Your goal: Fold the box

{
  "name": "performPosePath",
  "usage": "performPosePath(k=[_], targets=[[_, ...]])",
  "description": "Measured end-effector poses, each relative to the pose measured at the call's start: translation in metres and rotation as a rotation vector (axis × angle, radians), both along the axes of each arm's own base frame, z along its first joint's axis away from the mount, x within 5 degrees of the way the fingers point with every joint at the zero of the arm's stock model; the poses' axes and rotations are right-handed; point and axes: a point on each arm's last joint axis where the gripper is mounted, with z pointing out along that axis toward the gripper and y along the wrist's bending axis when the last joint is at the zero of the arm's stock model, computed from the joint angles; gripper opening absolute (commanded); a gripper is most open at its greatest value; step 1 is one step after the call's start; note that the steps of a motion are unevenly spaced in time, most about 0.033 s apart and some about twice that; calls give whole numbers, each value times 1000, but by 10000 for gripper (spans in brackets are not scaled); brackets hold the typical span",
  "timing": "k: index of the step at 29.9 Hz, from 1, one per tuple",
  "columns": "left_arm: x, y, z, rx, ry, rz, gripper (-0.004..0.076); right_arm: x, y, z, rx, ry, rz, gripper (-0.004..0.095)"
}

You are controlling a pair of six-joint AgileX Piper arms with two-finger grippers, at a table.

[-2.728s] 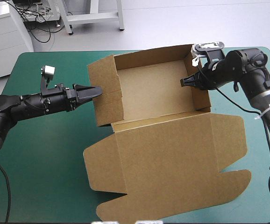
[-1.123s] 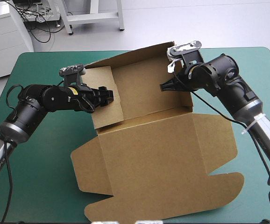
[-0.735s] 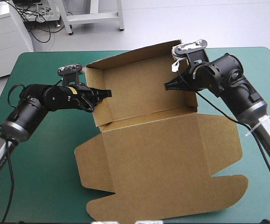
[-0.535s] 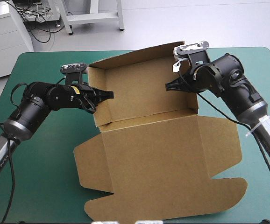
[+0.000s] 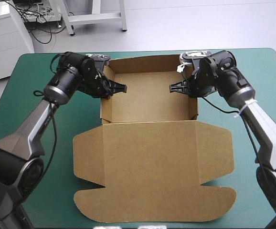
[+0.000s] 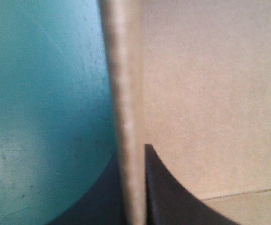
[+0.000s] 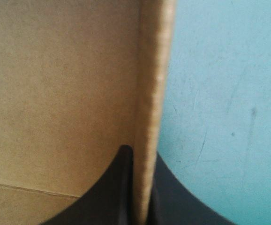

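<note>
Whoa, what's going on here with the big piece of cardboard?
Two robot arms are lowering a brown box toward the teal-green table. The left tool is shut on its left wall, the right tool on its right wall. The walls stand up as an open tray, and the lid lies flat toward the table's near edge.

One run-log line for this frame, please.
box: open tray, lid flat | left gripper: shut on its left wall | right gripper: shut on its right wall
</note>
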Motion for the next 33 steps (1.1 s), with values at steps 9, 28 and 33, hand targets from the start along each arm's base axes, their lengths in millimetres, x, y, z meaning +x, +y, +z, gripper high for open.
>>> performPosePath(k=[9, 28, 33], targets=[[29, -16, -70, 50, 175, 11, -32, 35, -2, -63, -40, 195, 10, -8], [37, -18, -88, 78, 193, 3, 142, 54, 3, -100, -67, 258, 60, 314], [39, -19, -93, 95, 195, -13, 350, 54, 8, -103, -35, 275, 77, 650]])
